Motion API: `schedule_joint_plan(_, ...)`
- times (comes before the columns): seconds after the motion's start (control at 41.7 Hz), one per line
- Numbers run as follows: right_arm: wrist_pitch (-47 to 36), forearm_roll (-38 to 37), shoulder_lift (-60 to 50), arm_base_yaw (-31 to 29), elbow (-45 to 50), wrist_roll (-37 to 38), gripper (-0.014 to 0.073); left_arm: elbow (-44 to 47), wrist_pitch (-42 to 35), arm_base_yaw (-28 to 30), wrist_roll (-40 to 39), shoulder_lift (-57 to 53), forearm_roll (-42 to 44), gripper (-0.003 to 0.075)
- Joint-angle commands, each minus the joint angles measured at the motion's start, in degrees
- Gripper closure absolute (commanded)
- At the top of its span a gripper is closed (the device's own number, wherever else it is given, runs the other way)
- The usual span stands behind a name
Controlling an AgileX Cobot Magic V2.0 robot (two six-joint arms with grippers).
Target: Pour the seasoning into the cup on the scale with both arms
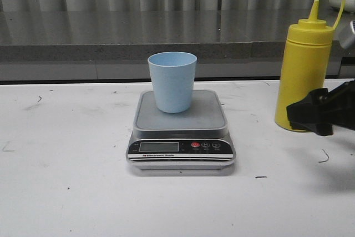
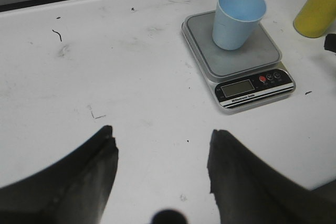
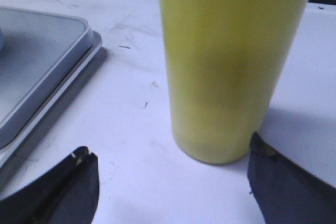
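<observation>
Both sets of jaws are held wide apart and nothing is gripped. Seen at the right edge of the front view, the right gripper (image 1: 319,116) is placed low in front of the seasoning bottle (image 1: 304,73), which stands upright on the white table (image 1: 66,181). At the wrist, the bottle's base (image 3: 226,66) is seen just ahead of the spread fingers (image 3: 283,182), nearer one of them, not between them. The left gripper (image 2: 163,156) is held over bare table, with the cup (image 2: 237,17) upright on the scale (image 2: 247,85) well apart, toward the upper right of that frame.
</observation>
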Motion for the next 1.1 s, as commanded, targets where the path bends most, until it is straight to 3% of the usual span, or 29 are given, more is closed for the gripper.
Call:
schedule_joint_plan(0.0,9.88,-1.2,-9.86,-0.48,-0.57,4.12,0.0001,-1.38,-3.9,-0.02,-0.51,-0.18,-0.17,0.0334)
schedule_joint_plan(0.144,26.84,-8.43,-22.17,1.84,-2.92,13.69,0.0001,-1.38,-3.9,-0.02,-0.51,-0.18,-0.17,0.0334)
schedule_joint_plan(0.312,52.56,-17.03,-31.96,9.39,-9.4,23.54,0.0001,-1.38,-3.9,-0.02,-0.51,-0.18,-0.17,0.0334)
schedule_joint_plan(0.431,68.53,-15.34,-36.02,15.31,-14.61,21.43,0.0001,-1.38,-3.9,-0.02,-0.51,-0.18,-0.17,0.0334)
schedule_joint_plan(0.575,85.09,-3.18,-38.69,20.62,-22.55,6.52,0.0001,-1.38,-3.9,-0.02,-0.51,-0.18,-0.17,0.0334)
schedule_joint_plan(0.671,87.99,1.77,-41.11,20.42,-25.14,1.1,0.0001,-1.38,-3.9,-0.02,-0.51,-0.18,-0.17,0.0334)
schedule_joint_plan(1.078,90.22,6.56,-60.83,20.69,-22.83,-0.5,0.0001,-1.38,-3.9,-0.02,-0.51,-0.18,-0.17,0.0334)
